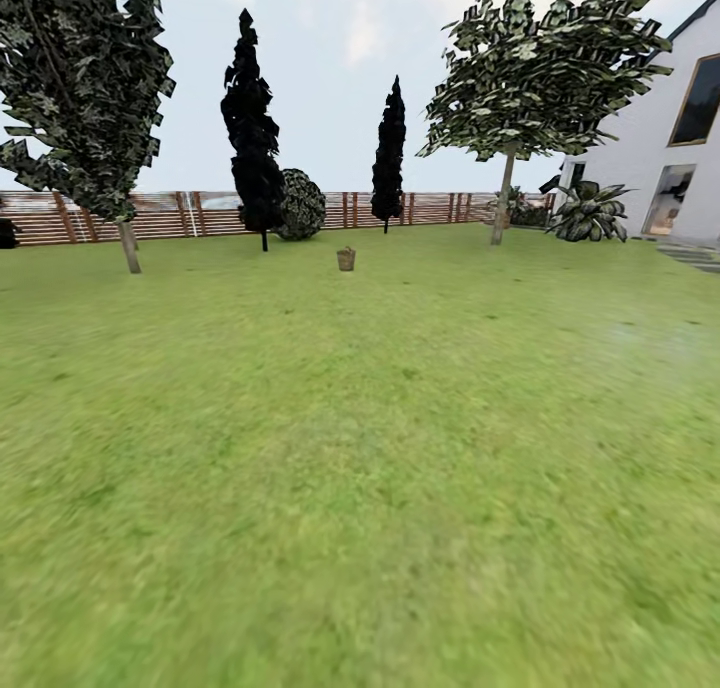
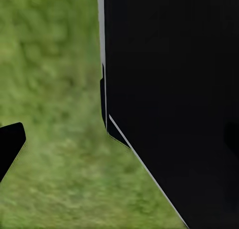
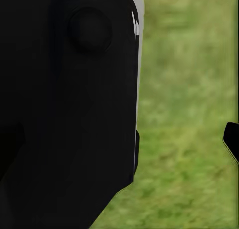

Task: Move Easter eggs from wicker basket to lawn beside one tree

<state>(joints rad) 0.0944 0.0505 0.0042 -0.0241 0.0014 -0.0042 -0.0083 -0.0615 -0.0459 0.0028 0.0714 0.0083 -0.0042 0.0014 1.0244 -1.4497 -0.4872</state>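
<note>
The wicker basket (image 1: pixel 345 259) stands far off on the lawn (image 1: pixel 360 448), small and brown, near the middle of the head view. The Easter eggs are hidden from here; the basket is too small to show its contents. A tree (image 1: pixel 502 203) with a bare trunk and broad crown grows at the back right, and another tree (image 1: pixel 129 246) at the back left. My left gripper's fingertip (image 2: pixel 10 144) sits at the edge of the left wrist view over grass. My right gripper's fingertip (image 3: pixel 231 139) does the same in the right wrist view. Both stand wide of centre and hold nothing.
Two dark cypresses (image 1: pixel 252 138) and a round shrub (image 1: pixel 300 205) stand along the brown slatted fence (image 1: pixel 430 208) behind the basket. A white house (image 1: pixel 670 158) with short palms (image 1: pixel 590 213) and grey paving is at the right. My black body (image 2: pixel 174 104) is close beside both wrist cameras.
</note>
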